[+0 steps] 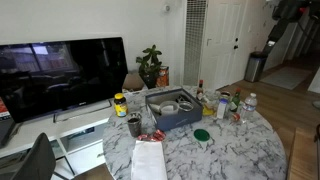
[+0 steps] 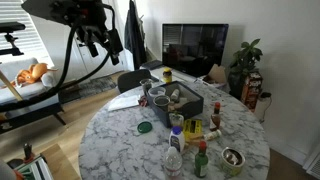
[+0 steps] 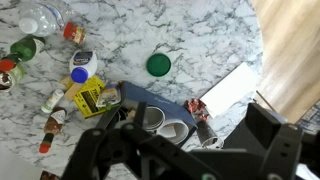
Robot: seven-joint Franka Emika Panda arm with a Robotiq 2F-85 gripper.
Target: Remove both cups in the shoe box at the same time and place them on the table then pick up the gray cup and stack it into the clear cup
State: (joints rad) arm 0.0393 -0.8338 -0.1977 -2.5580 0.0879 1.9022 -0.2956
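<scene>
The blue-gray shoe box (image 1: 176, 119) stands on the round marble table (image 1: 240, 150); it shows in both exterior views (image 2: 192, 108). Two small cups stand side by side inside it (image 1: 170, 105) (image 2: 173, 95). In the wrist view the box (image 3: 138, 97) is seen from above, with a grayer cup (image 3: 150, 117) next to a paler cup (image 3: 174, 131). My gripper (image 3: 185, 160) is open and empty, high above the table and away from the box; it hangs at the upper left in an exterior view (image 2: 106, 42).
A dark tumbler (image 3: 207, 133) and a white paper sheet (image 3: 235, 90) lie beside the box. A green lid (image 3: 158, 65), bottles (image 3: 82, 66) and small jars crowd the table (image 3: 200, 30). A TV (image 1: 60, 75) and a plant (image 1: 150, 65) stand behind.
</scene>
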